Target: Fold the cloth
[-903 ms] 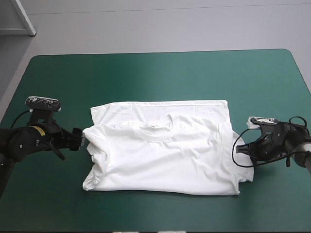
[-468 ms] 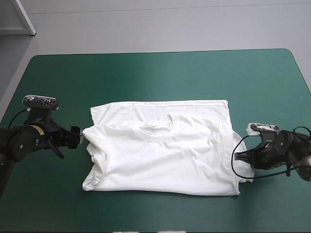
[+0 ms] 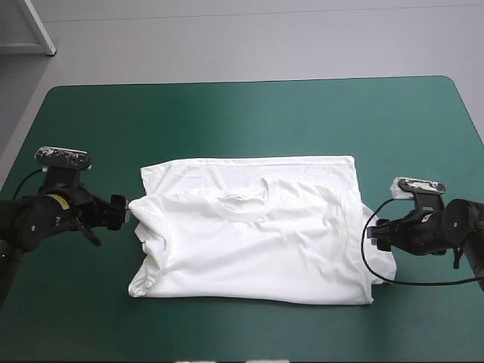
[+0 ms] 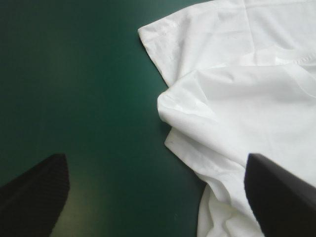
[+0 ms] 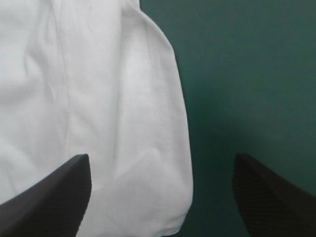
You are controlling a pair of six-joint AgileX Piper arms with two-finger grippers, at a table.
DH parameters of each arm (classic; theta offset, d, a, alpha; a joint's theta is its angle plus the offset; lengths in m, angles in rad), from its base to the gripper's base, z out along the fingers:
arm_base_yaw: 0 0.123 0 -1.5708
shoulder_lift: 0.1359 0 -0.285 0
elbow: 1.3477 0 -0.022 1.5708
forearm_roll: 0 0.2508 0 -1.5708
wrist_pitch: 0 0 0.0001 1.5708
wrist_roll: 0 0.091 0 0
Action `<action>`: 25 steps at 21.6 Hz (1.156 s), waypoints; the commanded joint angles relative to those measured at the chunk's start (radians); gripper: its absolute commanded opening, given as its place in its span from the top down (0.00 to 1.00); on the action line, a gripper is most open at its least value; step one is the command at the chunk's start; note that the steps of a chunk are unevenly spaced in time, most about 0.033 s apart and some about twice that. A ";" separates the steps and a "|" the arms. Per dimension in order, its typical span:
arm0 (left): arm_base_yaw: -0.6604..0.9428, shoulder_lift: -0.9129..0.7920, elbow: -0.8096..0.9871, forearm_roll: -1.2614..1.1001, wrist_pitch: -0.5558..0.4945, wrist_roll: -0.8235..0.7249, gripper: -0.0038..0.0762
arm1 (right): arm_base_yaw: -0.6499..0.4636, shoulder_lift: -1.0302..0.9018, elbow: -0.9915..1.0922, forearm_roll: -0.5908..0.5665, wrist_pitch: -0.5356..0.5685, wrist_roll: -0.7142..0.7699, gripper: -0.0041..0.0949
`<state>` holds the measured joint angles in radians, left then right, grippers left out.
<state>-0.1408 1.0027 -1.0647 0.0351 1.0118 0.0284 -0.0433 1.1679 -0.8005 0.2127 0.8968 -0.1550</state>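
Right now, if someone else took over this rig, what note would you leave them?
Left gripper: open, empty, straddling the T-shirt's left edge.
Right gripper: open, empty, straddling its right edge.
T-shirt: flat in the middle of the table, collar up, partly folded, a layer showing beyond the collar.
Done: a first fold, it seems.
Left: probably grip both edges and fold again into a bundle.

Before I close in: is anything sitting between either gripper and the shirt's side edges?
Nothing visible. The left gripper and right gripper, both open, sit at the T-shirt's opposite side edges, with only bare teal-green cover beside them. In each wrist view the shirt's edge lies between the open fingers.
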 commanded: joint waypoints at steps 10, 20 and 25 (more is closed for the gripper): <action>-0.006 -0.014 -0.032 -0.003 -0.049 -0.001 0.07 | 0.017 0.236 -0.036 -0.040 -0.131 0.022 0.28; -0.006 -0.014 -0.032 0.001 -0.044 -0.001 0.07 | 0.232 0.329 0.036 -0.296 -0.197 0.305 0.93; -0.006 -0.014 -0.032 0.001 -0.037 -0.001 0.07 | 0.232 0.278 0.037 -0.348 -0.190 0.339 0.98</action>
<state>-0.1408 1.0027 -1.0647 0.0351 1.0128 0.0304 0.1897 1.4484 -0.7920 -0.0491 0.7330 0.1590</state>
